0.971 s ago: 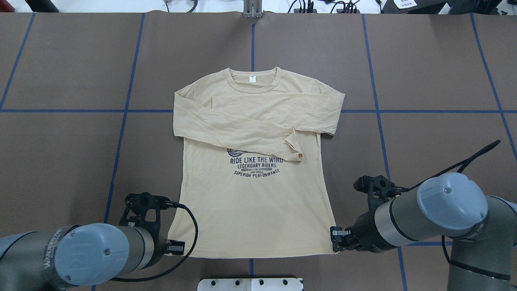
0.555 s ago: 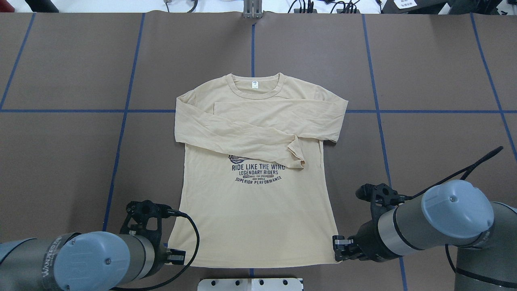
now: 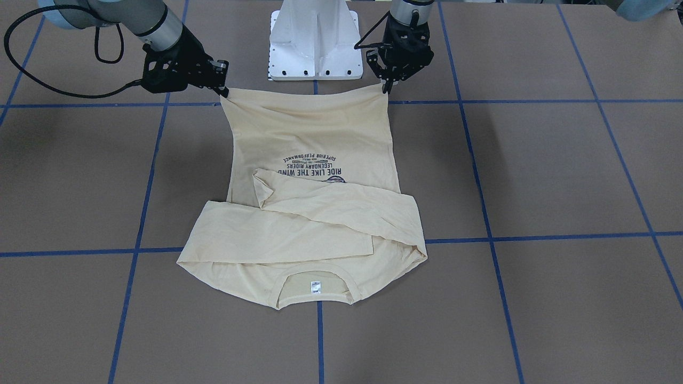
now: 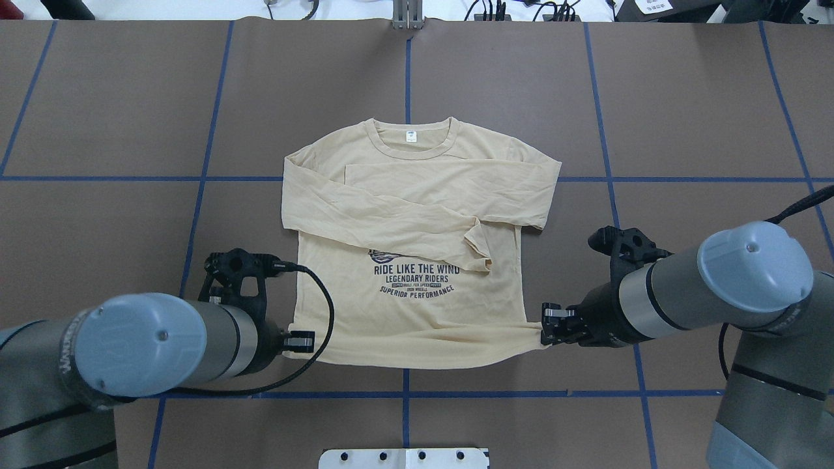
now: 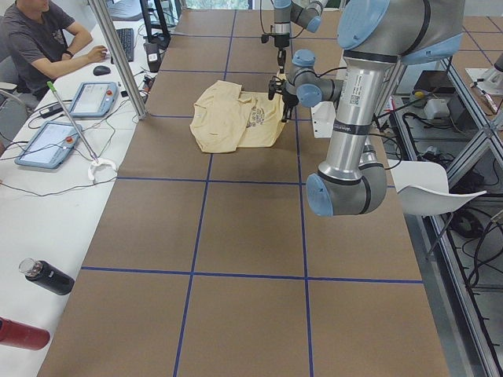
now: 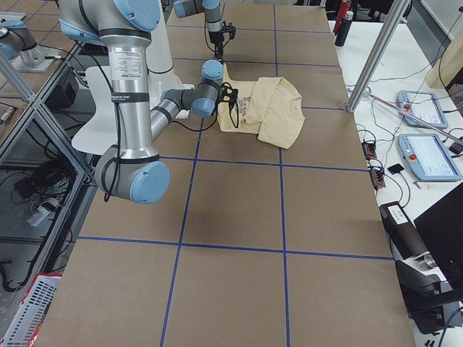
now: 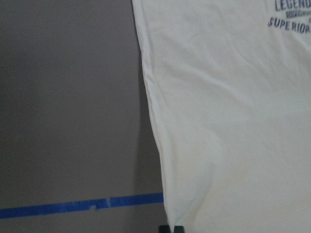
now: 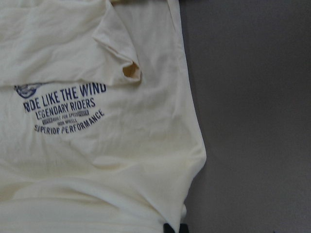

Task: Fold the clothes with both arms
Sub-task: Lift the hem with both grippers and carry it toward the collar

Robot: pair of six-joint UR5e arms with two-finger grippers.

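Observation:
The cream long-sleeved shirt (image 4: 417, 312) lies chest-up on the brown table, collar far from me, both sleeves folded across the chest above the navy print (image 4: 417, 279). My left gripper (image 4: 303, 340) is shut on the hem's left corner, and my right gripper (image 4: 546, 324) is shut on the hem's right corner. The hem is lifted off the table and sags between them. From the front, the left gripper (image 3: 385, 85) and right gripper (image 3: 224, 90) hold the raised hem taut. The shirt (image 7: 233, 121) covers the right part of the left wrist view, and the shirt (image 8: 97, 160) also covers the left part of the right wrist view.
My white pedestal base (image 4: 404, 458) sits at the near table edge, behind the hem. Blue tape lines (image 4: 404, 394) grid the table. A person (image 5: 39, 39) sits at a side desk with tablets, and bottles (image 5: 47, 276) lie along that edge.
Both grippers have lifted the hem corners and carried them away from the base toward the collar. The collar and sleeves stay where they were 0.6 s ago.

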